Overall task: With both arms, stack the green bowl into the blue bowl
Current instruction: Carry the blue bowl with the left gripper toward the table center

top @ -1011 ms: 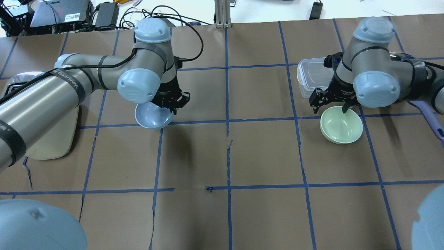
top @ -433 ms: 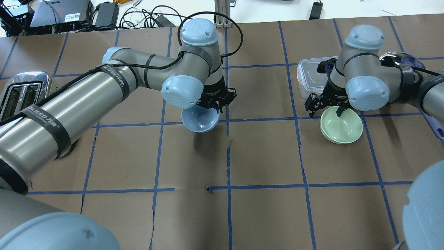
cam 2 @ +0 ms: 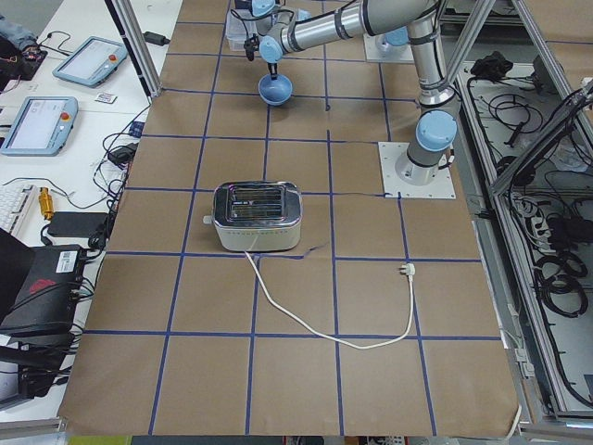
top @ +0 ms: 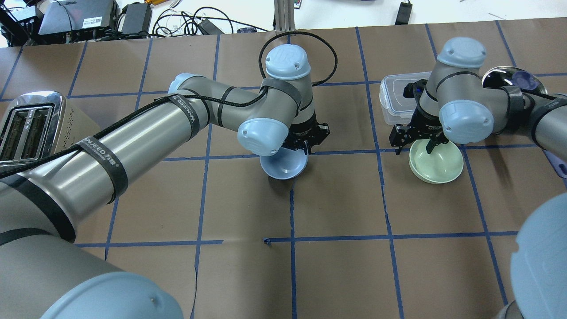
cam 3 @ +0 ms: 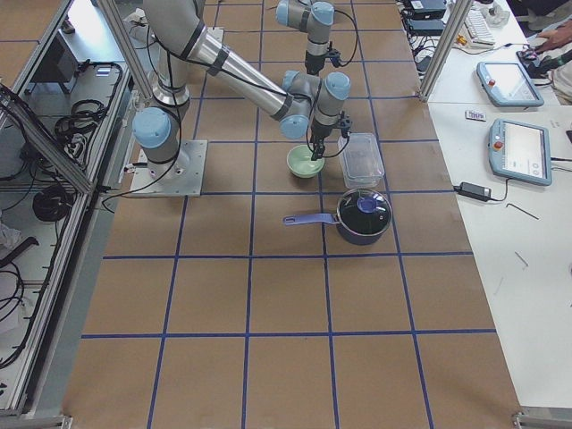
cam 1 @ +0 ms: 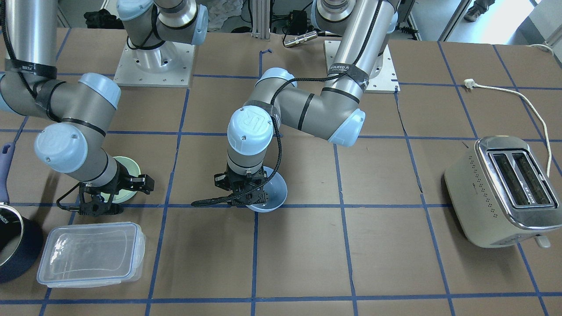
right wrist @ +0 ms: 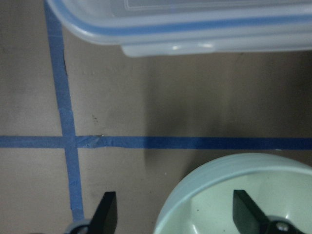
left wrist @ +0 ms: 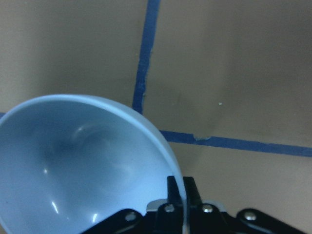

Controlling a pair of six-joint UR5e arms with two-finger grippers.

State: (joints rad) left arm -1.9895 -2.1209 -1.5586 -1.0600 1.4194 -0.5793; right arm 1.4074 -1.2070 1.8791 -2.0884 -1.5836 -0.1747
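Mid-frame, the left tool (top: 308,144) clenched the blue bowl (top: 283,167) by its rim, likely positioning the receiver. At right, the released right tool (top: 414,144) straddled the rim of the green bowl (top: 439,167), ready to grasp.

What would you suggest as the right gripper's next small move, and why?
Probably close the right gripper: it stands open astride the rim of the green bowl, one finger inside, one outside, gripping nothing yet, while the left gripper pinches the blue bowl.
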